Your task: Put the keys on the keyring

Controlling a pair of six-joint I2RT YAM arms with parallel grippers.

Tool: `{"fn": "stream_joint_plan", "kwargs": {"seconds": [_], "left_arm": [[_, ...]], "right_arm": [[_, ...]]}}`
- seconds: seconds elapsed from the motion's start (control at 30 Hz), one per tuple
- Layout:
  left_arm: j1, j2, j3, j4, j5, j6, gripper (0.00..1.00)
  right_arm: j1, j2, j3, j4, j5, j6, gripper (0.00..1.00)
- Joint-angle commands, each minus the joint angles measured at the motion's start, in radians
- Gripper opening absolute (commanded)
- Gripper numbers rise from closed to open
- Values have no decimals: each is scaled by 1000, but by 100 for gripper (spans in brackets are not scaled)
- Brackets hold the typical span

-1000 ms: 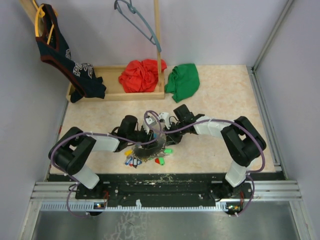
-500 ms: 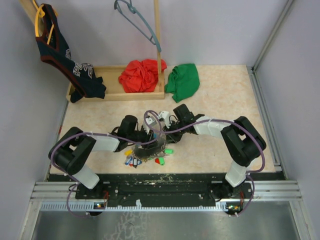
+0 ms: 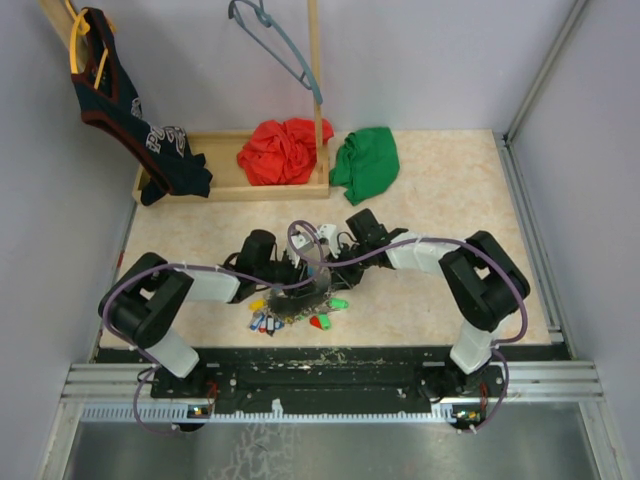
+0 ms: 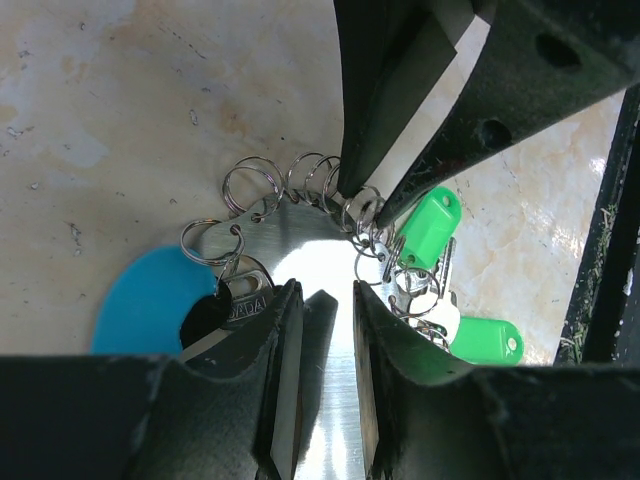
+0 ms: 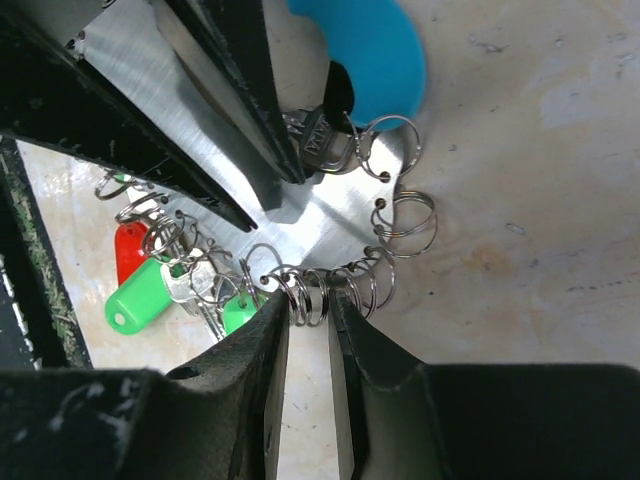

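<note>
The keyring [image 3: 306, 290] lies between both arms: a shiny metal plate [image 4: 310, 250] with a light blue end [image 4: 140, 300] and small wire rings along its rim. Keys with green tags [image 4: 428, 225] hang from it, and a red tag [image 5: 128, 250] lies by a green one [image 5: 140, 295]. My left gripper [image 4: 328, 300] is a little open over the plate. My right gripper [image 5: 308, 305] has its jaws a narrow way apart, with two small rings [image 5: 312, 288] between the tips. Whether they press on the rings does not show.
A wooden tray [image 3: 225, 190] at the back holds a red cloth [image 3: 283, 150]. Beside it lies a green cloth [image 3: 366, 162]. A dark garment [image 3: 125, 115] hangs at the back left, and a blue-grey hanger [image 3: 275, 40] hangs from a wooden post. Walls close both sides.
The right arm has shifted very slightly to the left. The left arm, the keyring and the keys lie where they were.
</note>
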Motion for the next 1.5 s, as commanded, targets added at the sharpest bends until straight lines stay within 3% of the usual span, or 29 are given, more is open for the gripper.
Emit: {"fn": "stream_joint_plan", "kwargs": {"seconds": [0.0, 0.5, 0.87, 1.17, 1.47], "left_arm": [[-5, 26, 9, -42, -5, 8, 33], [-5, 21, 7, -41, -7, 8, 33], [1, -148, -75, 114, -8, -1, 35], [42, -374, -200, 360, -40, 41, 38], [64, -390, -266, 483, 45, 144, 31]], "right_arm": [[-3, 15, 33, 11, -98, -27, 22], [-3, -27, 42, -22, -66, -17, 0], [-3, -182, -4, 102, -80, -82, 0], [-3, -237, -36, 241, -163, -187, 0], [-3, -237, -32, 275, -235, -230, 0]]}}
